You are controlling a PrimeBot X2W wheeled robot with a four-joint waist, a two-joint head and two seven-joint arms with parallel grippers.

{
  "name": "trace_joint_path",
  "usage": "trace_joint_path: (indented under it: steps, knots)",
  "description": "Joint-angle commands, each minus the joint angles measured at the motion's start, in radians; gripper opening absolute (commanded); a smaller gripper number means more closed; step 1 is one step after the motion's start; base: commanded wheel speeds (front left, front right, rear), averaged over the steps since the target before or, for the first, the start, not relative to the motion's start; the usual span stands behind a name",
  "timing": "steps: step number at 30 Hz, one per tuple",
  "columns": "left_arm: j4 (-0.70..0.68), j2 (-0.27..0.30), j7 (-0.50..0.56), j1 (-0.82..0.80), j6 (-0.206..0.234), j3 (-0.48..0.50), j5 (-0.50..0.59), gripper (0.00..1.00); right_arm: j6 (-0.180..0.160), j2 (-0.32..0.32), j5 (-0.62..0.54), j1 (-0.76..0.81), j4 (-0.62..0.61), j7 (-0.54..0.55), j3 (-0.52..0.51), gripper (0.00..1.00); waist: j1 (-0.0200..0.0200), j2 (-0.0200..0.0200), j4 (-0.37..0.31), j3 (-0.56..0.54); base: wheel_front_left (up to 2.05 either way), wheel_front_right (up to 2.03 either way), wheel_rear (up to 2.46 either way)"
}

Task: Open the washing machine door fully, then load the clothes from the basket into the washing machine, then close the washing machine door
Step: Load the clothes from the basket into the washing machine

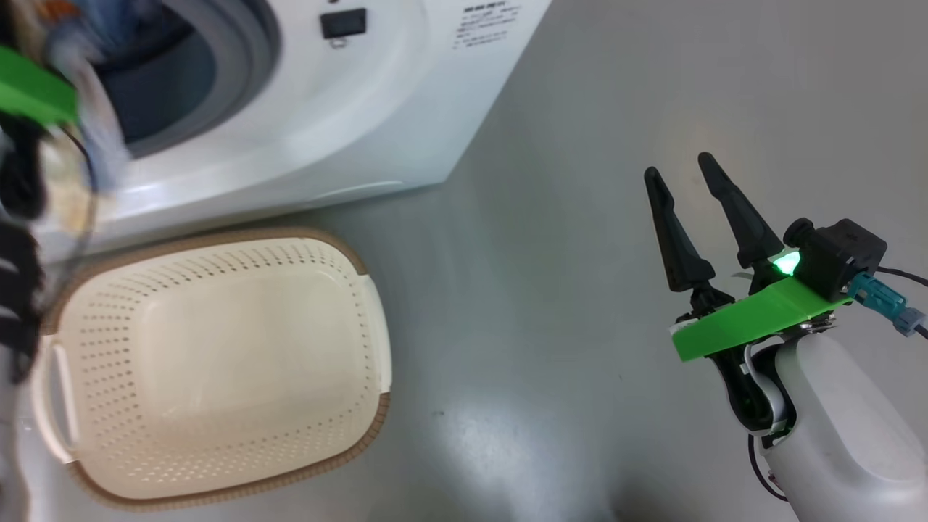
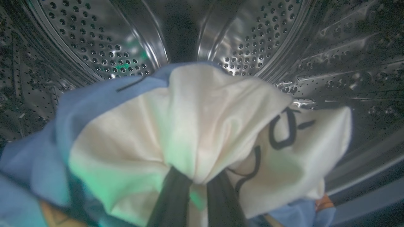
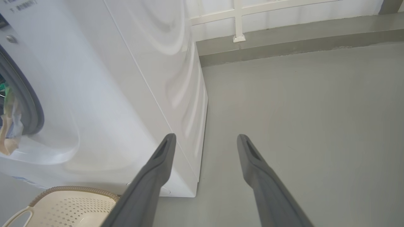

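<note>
Head view: basket (image 1: 217,362) sits well to the left of the right jaws and looks empty, so the unloading part seems done. R jaws stand wide apart over bare floor (image 1: 551,304), holding nothing. L arm is blurred at the washing machine (image 1: 348,130) opening, w/ pale cloth trailing beside it. Door isn't in frame, but the arm reaching into the opening suggests it's open.

Left wrist view: L jaws are pinched narrow on the clothes (image 2: 189,119), a cream and light blue bundle bunched just ahead of the fingers (image 2: 172,201). The perforated steel drum (image 2: 252,37) wraps round above and to both sides, so the load is inside the machine but not let go yet.

Right wrist view: R jaws wide, nothing between them. Machine's white side is ahead-left, a basket corner low left. A scrap of cloth (image 3: 8,126) hangs at the drum mouth, far left.

Approx. two thirds through. Left to do: release, pull L arm out, tuck in any cloth over the lip, shut the door.
</note>
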Motion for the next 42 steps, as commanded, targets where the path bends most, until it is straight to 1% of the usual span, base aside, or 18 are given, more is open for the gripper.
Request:
trace_joint_path:
  steps: [1, 3, 6, 8, 10, 11, 12, 13, 14, 15, 19, 21, 27, 31, 35, 39, 42]
  knots:
    - [-0.026, 0.061, -0.013, -0.048, -0.003, 0.028, 0.017, 0.00, 0.004, 0.002, -0.007, 0.010, -0.027, -0.008, 0.012, 1.00, -0.0001, 0.0000, -0.028, 0.033, 0.00, 0.00, 0.00]
    - [-0.077, 0.075, -0.013, -0.078, 0.008, 0.066, 0.049, 0.00, 0.004, 0.006, -0.009, 0.009, -0.031, -0.008, 0.013, 1.00, -0.0001, 0.0000, -0.033, 0.042, 0.00, 0.00, 0.00]
    - [-0.200, 0.081, -0.013, -0.080, 0.031, 0.152, 0.119, 0.00, 0.004, 0.009, -0.012, 0.006, -0.036, -0.008, 0.012, 1.00, -0.0001, 0.0000, -0.041, 0.054, 0.00, 0.00, 0.00]
    - [-0.271, 0.070, -0.013, -0.058, 0.038, 0.213, 0.166, 0.00, 0.004, 0.013, -0.014, 0.005, -0.038, -0.008, 0.011, 1.00, -0.0001, 0.0000, -0.044, 0.059, 0.00, 0.00, 0.00]
    - [-0.287, 0.042, -0.013, -0.021, 0.034, 0.266, 0.216, 0.00, 0.004, 0.018, -0.017, 0.005, -0.035, -0.008, 0.011, 1.00, -0.0001, 0.0000, -0.045, 0.061, 0.00, 0.00, 0.00]
    - [-0.281, 0.036, -0.013, -0.014, 0.033, 0.277, 0.231, 0.00, 0.004, 0.021, -0.018, 0.004, -0.034, -0.008, 0.012, 1.00, -0.0001, 0.0000, -0.046, 0.061, 0.00, 0.00, 0.00]
    - [-0.255, 0.026, -0.013, -0.005, 0.032, 0.287, 0.237, 0.25, 0.004, 0.023, -0.019, 0.004, -0.032, -0.008, 0.014, 1.00, -0.0001, 0.0000, -0.046, 0.060, 0.00, 0.00, 0.00]
    - [-0.211, 0.017, -0.013, 0.002, 0.030, 0.285, 0.240, 1.00, 0.004, 0.024, -0.020, 0.004, -0.030, -0.008, 0.015, 1.00, -0.0001, 0.0000, -0.045, 0.056, 0.00, 0.00, 0.00]
    - [-0.211, 0.017, -0.013, 0.002, 0.030, 0.285, 0.240, 1.00, 0.004, 0.024, -0.020, 0.004, -0.030, -0.008, 0.015, 1.00, -0.0001, 0.0000, -0.045, 0.056, 0.00, 0.00, 0.00]
    - [-0.104, 0.007, 0.010, -0.004, 0.025, 0.261, 0.249, 1.00, 0.004, 0.025, -0.019, 0.007, -0.025, -0.008, 0.018, 1.00, -0.0001, 0.0000, -0.044, 0.049, 0.00, 0.00, 0.00]
    - [0.050, 0.000, 0.104, -0.053, 0.018, 0.227, 0.255, 1.00, 0.004, 0.024, -0.016, 0.005, -0.017, -0.008, 0.024, 1.00, -0.0001, 0.0000, -0.041, 0.035, 0.00, 0.00, 0.00]
    - [0.096, -0.005, 0.128, -0.072, 0.013, 0.214, 0.255, 1.00, 0.004, 0.023, -0.015, 0.004, -0.014, -0.008, 0.026, 1.00, -0.0001, 0.0000, -0.040, 0.024, 0.00, 0.00, 0.00]
    - [0.185, -0.023, 0.152, -0.092, 0.003, 0.197, 0.235, 1.00, 0.004, 0.023, -0.009, 0.007, -0.005, -0.008, 0.033, 1.00, -0.0001, 0.0000, -0.039, -0.015, 0.00, 0.00, 0.00]
    - [0.204, -0.026, 0.134, -0.085, 0.000, 0.183, 0.231, 1.00, 0.004, 0.026, -0.005, 0.005, -0.004, -0.008, 0.038, 1.00, -0.0001, 0.0000, -0.038, -0.032, 0.00, 0.00, 0.00]
    - [0.209, -0.035, 0.066, -0.049, -0.003, 0.167, 0.224, 1.00, 0.004, 0.030, 0.001, 0.008, 0.001, -0.008, 0.038, 1.00, -0.0001, 0.0000, -0.034, -0.068, 0.00, 0.00, 0.00]
    - [0.175, -0.050, 0.009, 0.013, -0.003, 0.142, 0.212, 1.00, 0.004, 0.034, 0.007, 0.020, 0.007, -0.008, 0.033, 1.00, -0.0001, 0.0000, -0.024, -0.116, 0.00, 0.00, 0.00]
    - [0.136, -0.049, -0.009, 0.078, -0.003, 0.128, 0.205, 1.00, 0.004, 0.034, 0.012, 0.030, 0.012, -0.008, 0.032, 1.00, -0.0001, 0.0000, -0.014, -0.158, 0.00, 0.00, 0.00]
